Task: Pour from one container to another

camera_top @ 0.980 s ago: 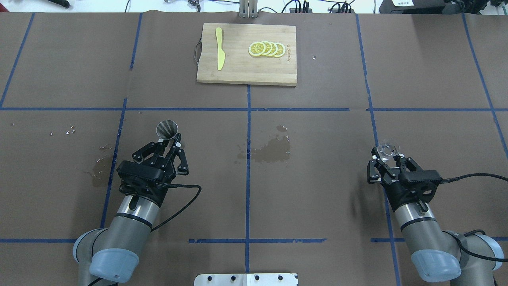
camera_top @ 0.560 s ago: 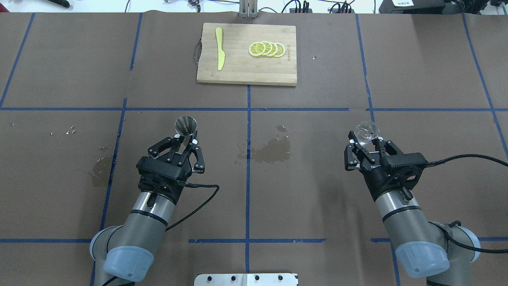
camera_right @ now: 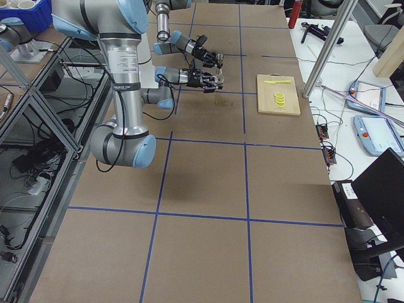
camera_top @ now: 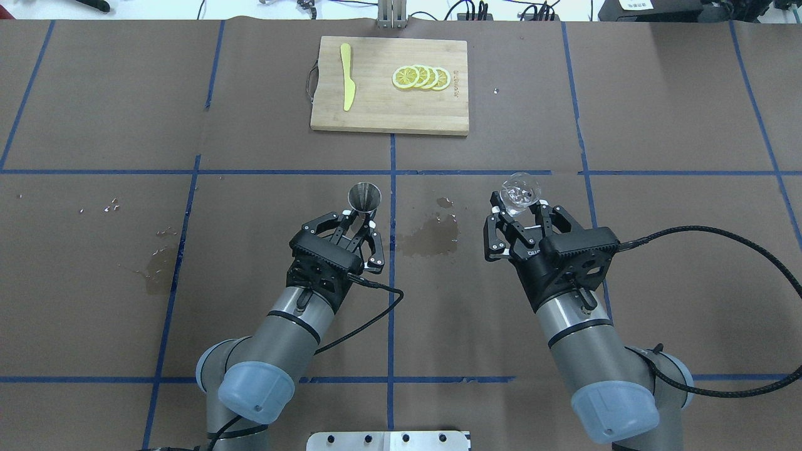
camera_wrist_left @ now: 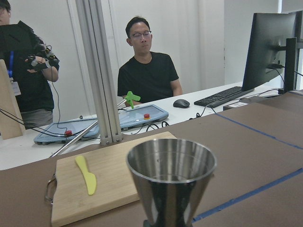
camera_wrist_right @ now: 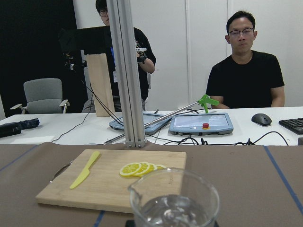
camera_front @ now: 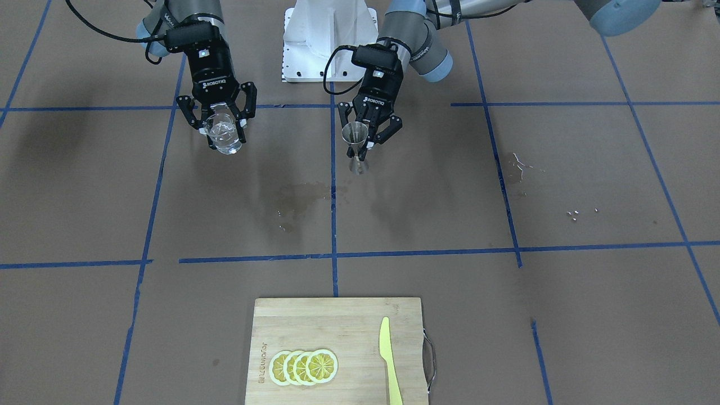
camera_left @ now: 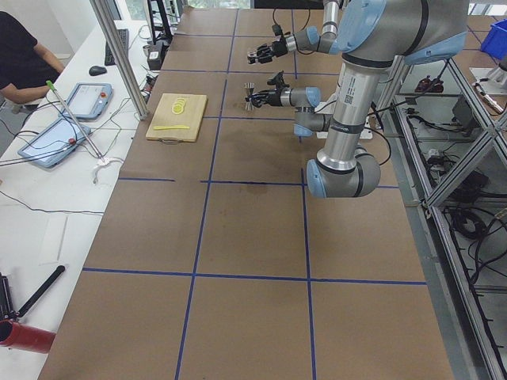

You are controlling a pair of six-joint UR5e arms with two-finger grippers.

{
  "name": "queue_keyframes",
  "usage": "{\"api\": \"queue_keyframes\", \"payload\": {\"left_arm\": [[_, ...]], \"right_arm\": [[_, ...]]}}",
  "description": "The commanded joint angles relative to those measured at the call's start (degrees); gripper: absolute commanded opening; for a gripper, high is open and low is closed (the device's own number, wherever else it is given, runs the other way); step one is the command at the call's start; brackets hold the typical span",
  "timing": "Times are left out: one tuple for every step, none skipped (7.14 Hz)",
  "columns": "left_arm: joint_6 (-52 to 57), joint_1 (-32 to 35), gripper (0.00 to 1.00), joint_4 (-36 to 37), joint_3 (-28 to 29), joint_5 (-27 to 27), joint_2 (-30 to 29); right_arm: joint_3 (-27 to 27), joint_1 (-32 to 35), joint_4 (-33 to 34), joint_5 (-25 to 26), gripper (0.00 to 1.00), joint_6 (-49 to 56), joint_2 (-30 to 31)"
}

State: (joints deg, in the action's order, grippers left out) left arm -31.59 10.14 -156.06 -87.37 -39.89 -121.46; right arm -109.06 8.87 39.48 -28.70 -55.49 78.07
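My right gripper (camera_top: 519, 216) is shut on a small clear glass cup (camera_top: 520, 190) holding clear liquid, carried upright above the table right of centre; the cup (camera_front: 223, 136) also shows in the front view, and its rim (camera_wrist_right: 174, 198) fills the bottom of the right wrist view. My left gripper (camera_top: 358, 228) is shut on the narrow waist of a steel hourglass jigger (camera_top: 364, 197), upright, just left of the centre tape line. The jigger (camera_front: 355, 140) hangs above the table in the front view. Its open top cone (camera_wrist_left: 171, 177) looks empty in the left wrist view.
A wooden cutting board (camera_top: 390, 119) at the far middle carries a yellow plastic knife (camera_top: 346, 76) and several lemon slices (camera_top: 421, 77). Wet stains (camera_top: 429, 237) mark the brown paper between the grippers, another (camera_top: 156, 263) at the left. One person sits and another stands beyond the table's far edge.
Both arms have moved inward toward the table's centre and slightly forward, carrying the jigger and the glass cup. The gap between the two containers has shrunk a lot.
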Motion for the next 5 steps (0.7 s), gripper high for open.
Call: {"api": "queue_keyframes", "payload": {"left_arm": [[2.0,0.5,0.00,-8.8,6.0,-4.5,-1.5],[3.1,0.5,0.00,-9.3,6.3,-6.4,-2.4],[3.5,0.5,0.00,-9.3,6.4,-6.6,-2.7],[3.6,0.5,0.00,-9.4,6.4,-8.4,-4.3],[4.6,0.5,0.00,-9.4,6.9,-9.1,-4.7]], "right_arm": [[-2.8,-0.1,8.0,0.0,0.20,0.9,-4.4],[-3.1,-0.3,8.9,0.0,0.13,1.1,-4.6],[-3.0,-0.4,9.0,-0.2,0.05,2.1,-5.4],[-2.7,-0.6,10.3,-1.3,0.01,3.7,-6.1],[-2.8,-0.6,15.2,-2.2,0.01,3.7,-8.7]]}}
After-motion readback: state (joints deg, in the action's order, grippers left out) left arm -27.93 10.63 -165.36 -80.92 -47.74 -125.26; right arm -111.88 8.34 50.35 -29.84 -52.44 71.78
